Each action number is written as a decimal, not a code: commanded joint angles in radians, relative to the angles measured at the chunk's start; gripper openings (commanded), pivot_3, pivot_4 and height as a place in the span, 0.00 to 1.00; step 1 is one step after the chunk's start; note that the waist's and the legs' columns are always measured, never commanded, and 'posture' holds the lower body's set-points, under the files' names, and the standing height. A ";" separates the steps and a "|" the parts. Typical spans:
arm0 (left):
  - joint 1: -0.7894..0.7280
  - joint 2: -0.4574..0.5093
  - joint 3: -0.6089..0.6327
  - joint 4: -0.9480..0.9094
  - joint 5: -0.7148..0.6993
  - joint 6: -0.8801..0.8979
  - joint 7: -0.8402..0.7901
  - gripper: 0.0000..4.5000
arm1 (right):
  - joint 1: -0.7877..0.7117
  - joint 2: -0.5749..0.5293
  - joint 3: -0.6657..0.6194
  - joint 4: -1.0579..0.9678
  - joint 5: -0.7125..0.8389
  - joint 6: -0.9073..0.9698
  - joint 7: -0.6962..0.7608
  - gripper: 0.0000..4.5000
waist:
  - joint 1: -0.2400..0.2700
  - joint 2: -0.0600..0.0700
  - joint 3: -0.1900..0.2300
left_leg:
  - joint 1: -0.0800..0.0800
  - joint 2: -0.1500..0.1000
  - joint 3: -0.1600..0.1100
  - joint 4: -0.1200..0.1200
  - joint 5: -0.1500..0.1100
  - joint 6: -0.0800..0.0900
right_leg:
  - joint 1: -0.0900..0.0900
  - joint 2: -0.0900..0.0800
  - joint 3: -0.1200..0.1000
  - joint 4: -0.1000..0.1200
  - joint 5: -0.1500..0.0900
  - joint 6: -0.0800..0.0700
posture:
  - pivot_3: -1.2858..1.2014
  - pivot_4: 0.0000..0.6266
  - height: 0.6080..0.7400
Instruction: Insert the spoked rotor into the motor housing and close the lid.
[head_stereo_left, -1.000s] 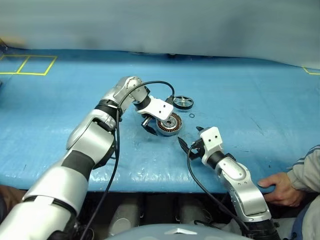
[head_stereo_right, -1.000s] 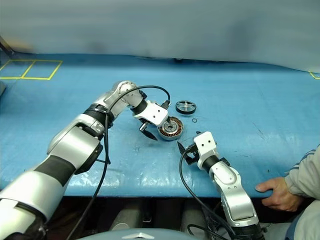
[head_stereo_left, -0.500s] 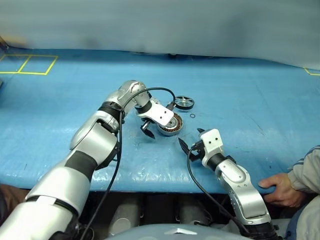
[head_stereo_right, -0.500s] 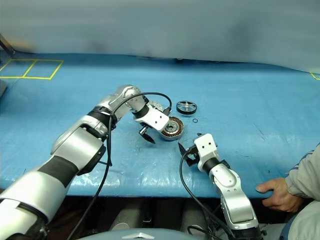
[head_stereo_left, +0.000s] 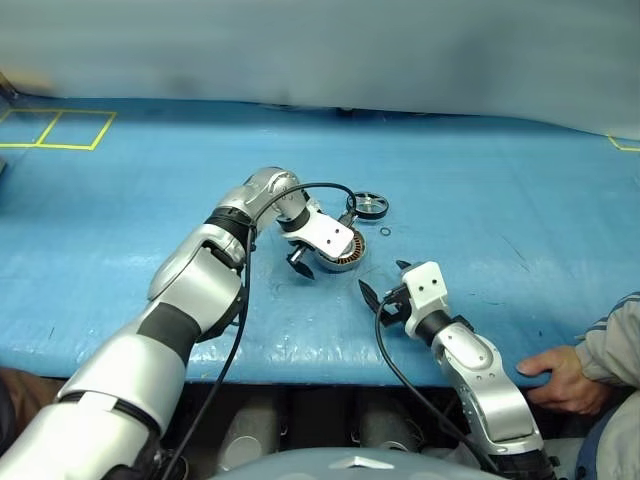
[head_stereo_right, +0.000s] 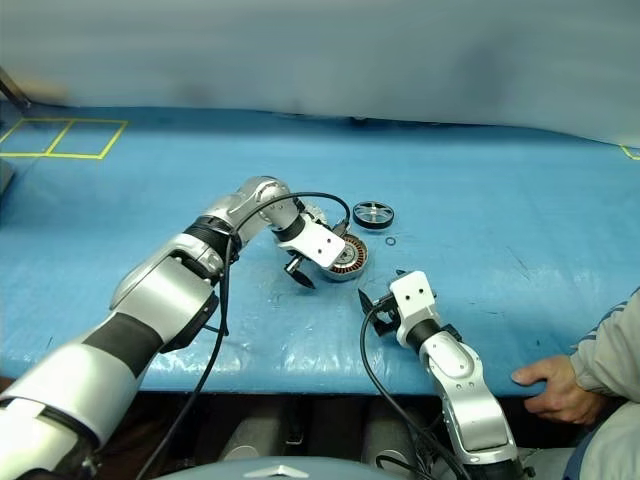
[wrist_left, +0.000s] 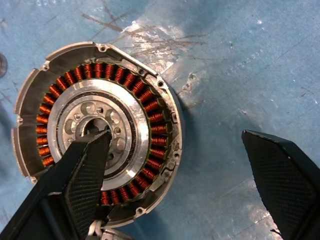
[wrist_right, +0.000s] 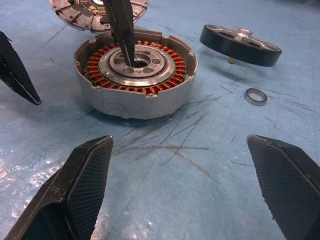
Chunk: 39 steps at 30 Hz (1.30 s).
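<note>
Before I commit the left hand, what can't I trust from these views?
- The lid: right wrist view, cut by the picture's edge and behind the motor housing; head views, behind the left wrist.
- Housing's centre bore: left wrist view, covered by a finger of the left hand; contact unclear.
- The small ring: head views, too small.

On the blue bench (head_stereo_left: 120, 210), the left gripper (head_stereo_left: 318, 258) pointed down over the motor housing (head_stereo_left: 345, 256), its white wrist block covering much of that copper-wound ring, one black fingertip (head_stereo_left: 303, 264) showing just beside the ring, towards the near edge. The spoked rotor (head_stereo_left: 367, 206) lay just beyond, towards the far edge, with a small ring (head_stereo_left: 385, 231) beside it. The right gripper (head_stereo_left: 383, 283) stood spread wide near the front edge, empty. A person's hand (head_stereo_left: 555, 377) rested at the bench's front right corner.
</note>
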 joint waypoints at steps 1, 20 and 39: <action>0.002 -0.009 -0.004 0.005 0.015 0.008 0.001 1.00 | 0.014 0.004 -0.011 -0.056 0.001 -0.018 -0.011 1.00 | 0.000 0.000 0.000 | 0.000 0.000 0.000 0.000 0.000 0.000 | 0.000 0.000 0.000 0.000 0.000 0.000 | 0.52 0.24 1.00; 0.010 0.056 -0.091 -0.011 0.126 -0.133 0.134 0.44 | 0.046 -0.013 -0.032 -0.097 0.011 -0.013 -0.010 1.00 | -0.002 0.000 -0.003 | 0.005 0.001 0.000 0.002 0.001 0.001 | 0.004 -0.001 0.000 0.000 0.001 0.001 | 0.52 0.24 1.00; 0.167 0.237 -0.110 -0.359 -0.058 -0.341 -0.188 0.44 | 0.012 -0.034 -0.005 -0.068 0.020 0.012 0.040 1.00 | -0.015 0.000 -0.003 | 0.002 0.000 0.000 -0.001 0.002 0.002 | -0.001 -0.001 0.001 -0.001 0.006 -0.005 | 0.52 0.24 1.00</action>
